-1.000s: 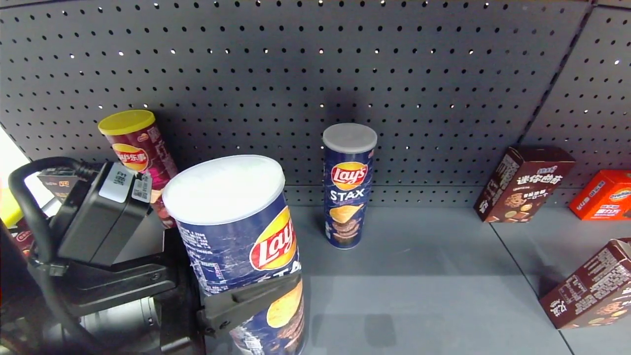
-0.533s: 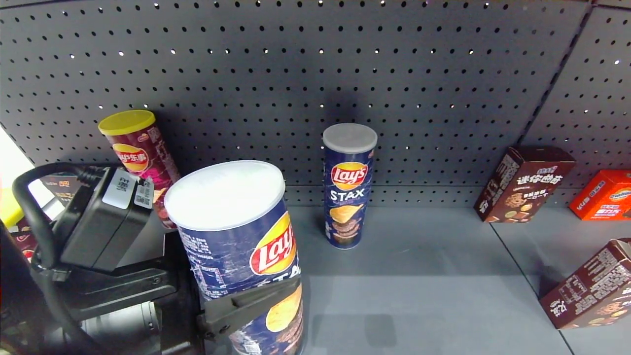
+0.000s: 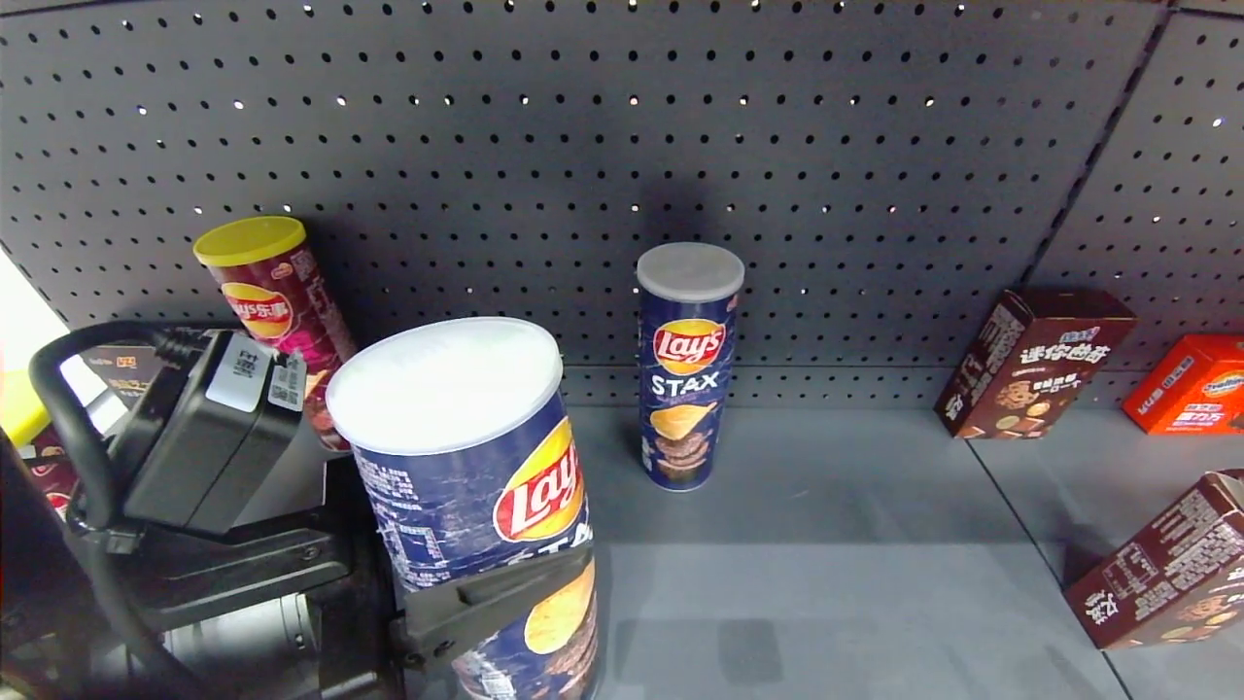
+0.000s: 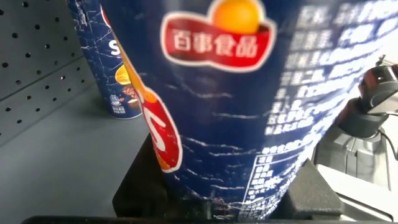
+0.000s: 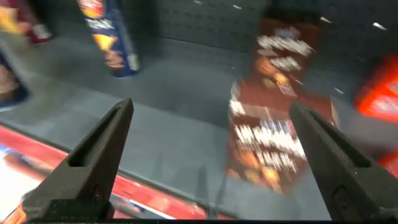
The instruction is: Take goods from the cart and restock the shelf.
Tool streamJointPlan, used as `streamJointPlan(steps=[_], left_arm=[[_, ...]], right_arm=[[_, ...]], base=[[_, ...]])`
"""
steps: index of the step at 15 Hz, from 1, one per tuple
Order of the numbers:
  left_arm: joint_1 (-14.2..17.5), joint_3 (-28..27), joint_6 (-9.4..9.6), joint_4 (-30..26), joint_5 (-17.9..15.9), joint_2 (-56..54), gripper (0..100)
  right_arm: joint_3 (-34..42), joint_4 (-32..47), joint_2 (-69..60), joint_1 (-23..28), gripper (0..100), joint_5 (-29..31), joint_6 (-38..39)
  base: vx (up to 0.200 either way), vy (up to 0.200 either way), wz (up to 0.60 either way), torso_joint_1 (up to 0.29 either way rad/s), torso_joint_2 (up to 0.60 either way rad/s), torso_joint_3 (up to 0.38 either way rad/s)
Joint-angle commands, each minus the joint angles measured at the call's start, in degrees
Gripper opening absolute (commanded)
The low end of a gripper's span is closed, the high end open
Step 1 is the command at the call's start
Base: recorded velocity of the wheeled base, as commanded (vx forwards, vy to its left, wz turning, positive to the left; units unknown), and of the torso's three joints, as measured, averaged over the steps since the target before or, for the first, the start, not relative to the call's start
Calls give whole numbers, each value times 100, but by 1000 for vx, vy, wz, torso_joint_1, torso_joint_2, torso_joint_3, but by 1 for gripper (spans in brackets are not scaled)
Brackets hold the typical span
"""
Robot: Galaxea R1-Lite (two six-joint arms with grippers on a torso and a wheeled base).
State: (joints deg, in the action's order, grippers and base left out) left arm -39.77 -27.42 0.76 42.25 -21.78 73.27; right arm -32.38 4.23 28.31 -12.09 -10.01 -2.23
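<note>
My left gripper clamps the tall navy cardboard crisp tube low down; it looks light, stiff, likely slick.

Wide-apart gripper before brown box

Maroon can, yellow lid, at pegboard, far left. Brown box at pegboard on right, orange box just beside (partly cut off). Second brown box nearer front.
</note>
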Motion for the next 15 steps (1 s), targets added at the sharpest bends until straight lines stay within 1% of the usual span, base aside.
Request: streamJointPlan(steps=[1,2,3,4,5,6,7,9,11,14,15], left_arm=[[4,-1,-5,2,-1,12,0],[4,8,-5,2,-1,12,0],[4,8,-5,2,8,12,0],[4,8,-5,2,8,12,0],[4,8,-5,2,-1,12,0],[4,8,-5,2,-1,12,0],[4,8,-5,2,-1,12,0],[13,17,-5,2,-1,4,0],[153,26,4,2,-19,4,0],[153,26,4,2,-28,12,0],[153,26,4,2,-36,12,0]], right_arm=[[-726,8,1327,-715,100,-212,-67],[-884,-98,1898,-1067,100,-212,-208],[-919,-361,2232,-1199,100,-221,-498],[-919,-361,2232,-1199,100,-221,-498],[-981,-1153,3040,-1252,100,-282,-673],[-1051,-1451,3357,-1287,100,-318,-691],[-1113,-1592,3533,-1340,100,-353,-691],[-1341,-1724,3946,-1471,100,-467,-700],[-1579,-1847,4236,-1577,100,-493,-700],[-1930,-1926,4614,-1700,100,-441,-700],[-2071,-1926,4842,-1797,100,-309,-717]], base=[[0,0,0,0,0,0],[0,0,0,0,0,0],[0,0,0,0,0,0],[0,0,0,0,0,0],[0,0,0,0,0,0],[0,0,0,0,0,0],[0,0,0,0,0,0],[0,0,0,0,0,0],[0,0,0,0,0,0],[0,0,0,0,0,0],[0,0,0,0,0,0]])
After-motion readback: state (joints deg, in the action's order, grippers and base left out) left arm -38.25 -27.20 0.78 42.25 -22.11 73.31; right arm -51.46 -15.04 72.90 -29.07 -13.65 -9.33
